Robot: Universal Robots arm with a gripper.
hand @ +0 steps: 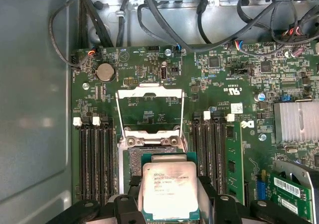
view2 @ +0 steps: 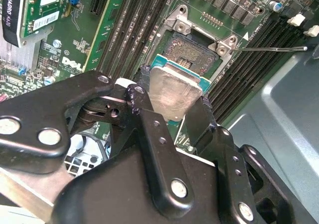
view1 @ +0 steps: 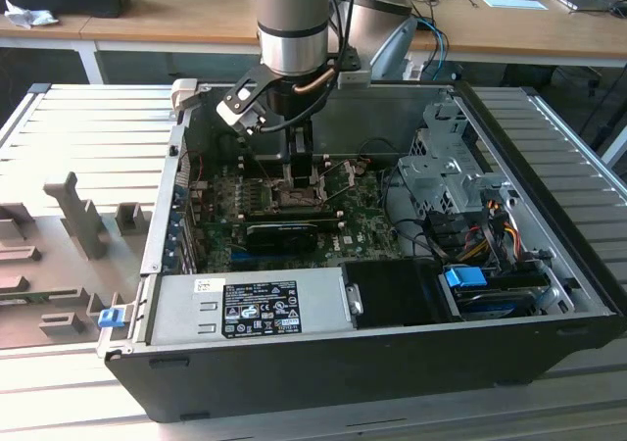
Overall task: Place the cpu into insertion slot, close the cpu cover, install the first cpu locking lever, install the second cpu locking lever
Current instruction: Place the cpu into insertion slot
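Grip first: my gripper [view2: 174, 98] is closed down to the width of the cpu [view2: 174, 92], with one black finger [view2: 145, 92] pressed on each of two opposite edges and the chip clamped between them. In the first wrist view the gripper [hand: 169, 191] holds the cpu [hand: 170, 186] flat. Its dull silver metal top and printed face are turned up toward the camera, and a thin band of green substrate shows around the lid.

The chip is close to square. Its slightly longer axis runs parallel to the rows of black memory slots [hand: 94, 159] on either side, and my fingers grip across the shorter axis.

The cpu hangs over one edge of the insertion slot [view2: 192, 50], covering part of it, while the rest of the dark contact field lies bare. I cannot tell whether the chip touches the socket. In the first wrist view the cpu cover [hand: 149, 88] is swung open beyond the insertion slot [hand: 130, 157], so the board shows through its window. A thin locking lever [view2: 269, 48] sticks out sideways from a socket corner, unlatched.

In the exterior view my gripper [view1: 294, 162] sits at upper centre of the frame, reaching down into the open computer case [view1: 573, 294]. The insertion slot [view1: 294, 198] is just below it in the frame, and the grey power supply [view1: 245, 304] lies lower, toward the exterior view's left.
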